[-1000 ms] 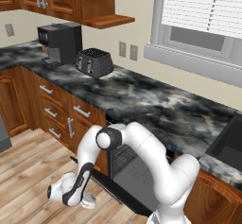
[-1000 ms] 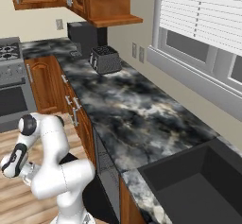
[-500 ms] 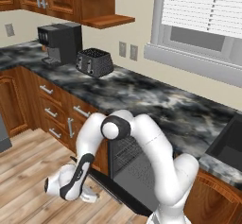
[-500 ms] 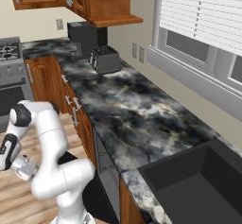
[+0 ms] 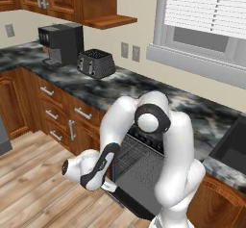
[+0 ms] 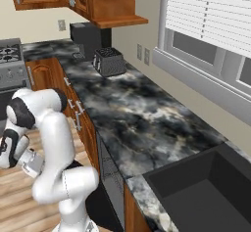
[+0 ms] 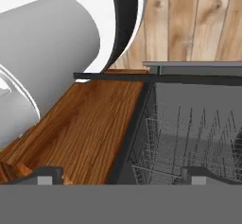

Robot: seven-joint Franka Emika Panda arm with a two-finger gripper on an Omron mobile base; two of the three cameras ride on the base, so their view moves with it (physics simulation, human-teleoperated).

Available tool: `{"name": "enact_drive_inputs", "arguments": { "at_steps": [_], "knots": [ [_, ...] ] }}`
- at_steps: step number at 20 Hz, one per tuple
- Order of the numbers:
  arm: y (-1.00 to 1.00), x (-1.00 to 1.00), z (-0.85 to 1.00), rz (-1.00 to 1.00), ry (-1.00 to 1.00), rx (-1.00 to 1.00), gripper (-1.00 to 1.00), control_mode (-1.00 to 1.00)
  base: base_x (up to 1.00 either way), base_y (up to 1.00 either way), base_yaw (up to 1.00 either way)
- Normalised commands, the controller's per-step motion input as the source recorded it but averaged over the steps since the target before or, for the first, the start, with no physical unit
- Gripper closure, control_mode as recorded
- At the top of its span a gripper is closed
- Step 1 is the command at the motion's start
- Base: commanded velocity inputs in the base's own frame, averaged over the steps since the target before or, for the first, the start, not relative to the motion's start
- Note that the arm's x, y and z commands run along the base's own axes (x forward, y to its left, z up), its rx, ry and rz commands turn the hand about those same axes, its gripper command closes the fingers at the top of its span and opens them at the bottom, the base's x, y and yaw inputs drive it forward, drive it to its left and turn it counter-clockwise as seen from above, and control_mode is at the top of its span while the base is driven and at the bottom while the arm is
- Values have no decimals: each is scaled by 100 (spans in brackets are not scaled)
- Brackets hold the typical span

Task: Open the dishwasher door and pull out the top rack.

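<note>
Wooden floor, dishwasher door [image 5: 144,183] down, top rack [image 7: 189,138] — jaws apart, toaster [image 5: 96,63] above

Black-and-grey marbled counter [image 5: 120,90], reddish-brown wooden cabinet fronts [image 5: 57,114], black toaster [image 5: 96,63], black coffee machine [image 5: 62,42], dark grey wire top rack [image 7: 189,138], pale wood plank floor [image 5: 33,183], cream wall [image 5: 139,30]
</note>
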Motion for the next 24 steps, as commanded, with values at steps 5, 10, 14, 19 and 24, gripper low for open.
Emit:
{"name": "enact_drive_inputs", "arguments": {
  "at_steps": [5, 10, 14, 19, 24],
  "knots": [
    [-48, -37, 94, 0, 11, 13, -100, -100, 0, 0, 0],
    [-94, 0, 23, -3, 5, 9, -100, -100, 0, 0, 0],
    [-90, 3, 61, -4, 12, 6, -100, -100, 0, 0, 0],
    [-66, -2, 47, -5, 29, 0, -100, -100, 0, 0, 0],
    [-1, 15, -64, -3, 35, -15, -100, -100, 0, 0, 0]
  ]
}}
